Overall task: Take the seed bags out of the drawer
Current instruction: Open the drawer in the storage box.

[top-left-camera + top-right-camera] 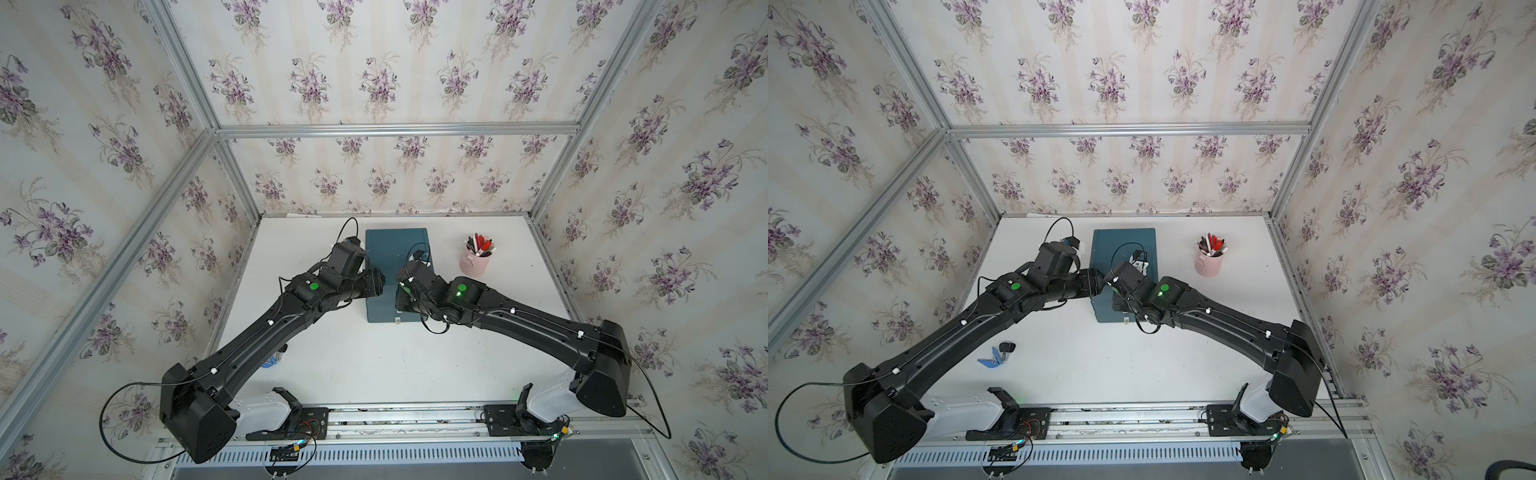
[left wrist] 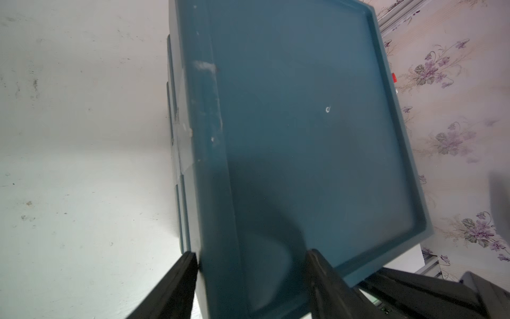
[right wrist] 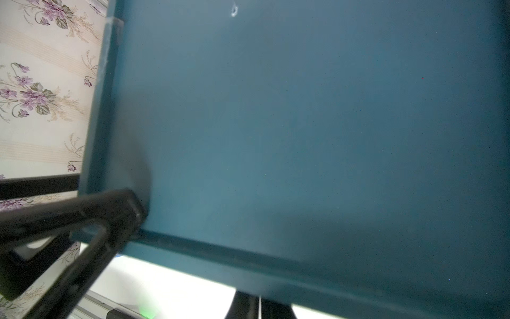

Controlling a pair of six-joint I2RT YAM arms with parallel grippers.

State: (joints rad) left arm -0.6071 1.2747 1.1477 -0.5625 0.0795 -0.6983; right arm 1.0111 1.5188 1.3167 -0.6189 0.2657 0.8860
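- Drawer unit [image 1: 397,245], the blue box on the white table [image 1: 374,365], is half covered by the left arm [image 1: 266,328] and right arm [image 1: 532,316] in both top views, front included.
- Left hand [image 2: 252,255] is spread partway and straddles the unit's side rim near the front corner. One finger [image 2: 182,279] sits against the outside wall, and the other finger [image 2: 320,273] hangs over the recessed top, not squeezing anything.
- Right hand [image 3: 259,302] is pinched fully together right at the unit's front edge; can't tell if anything's caught in there.
- Seed bags: not visible in any view, so honestly can't tell where they are.
- Pink cup [image 1: 476,264] of pens stands well off the right hand's outer side. Keys [image 1: 1000,355] with a blue tag lie beside the left forearm, much nearer the robot than the left hand.
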